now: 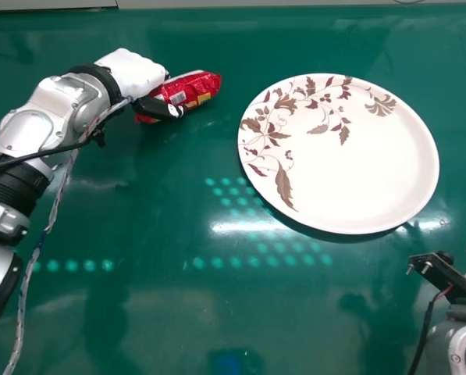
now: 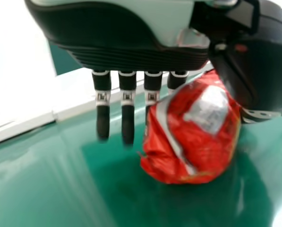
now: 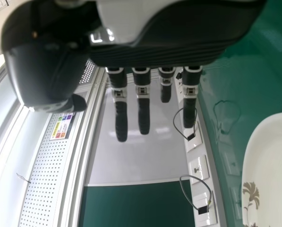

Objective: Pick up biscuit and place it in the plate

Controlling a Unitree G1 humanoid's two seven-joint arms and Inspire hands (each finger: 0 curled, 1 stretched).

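My left hand point(image 1: 136, 75) is clamped on the biscuit point(image 1: 192, 90), the red packet pinched between my thumb point(image 1: 156, 108) and fingers point(image 2: 127, 118). The fingers reach down nearly straight; the packet covers part of them in the left wrist view, while others hang beside it. Whether the packet touches the table point(image 1: 147, 312) beneath it, I cannot tell. It lies aslant in my grasp, one end poking out past my thumb towards the plate point(image 1: 357, 172), with a silvery patch and some yellow on its red wrapper.

My left arm point(image 1: 30, 133) comes in from the left side of the head view, a pale braided cord point(image 1: 49, 223) running down alongside it.

To the right of the biscuit, apart from it, the plate sits flat on the green table. It is round and white, with brown and reddish leaves and flowers along its far and left parts.

My right arm point(image 1: 463, 344) is at the lower right corner of the head view, near the plate. My right hand point(image 3: 143, 109) has its fingers straight and holds nothing. Looped cables point(image 3: 204, 182) hang by white sockets point(image 3: 199, 168) along the table's edge.
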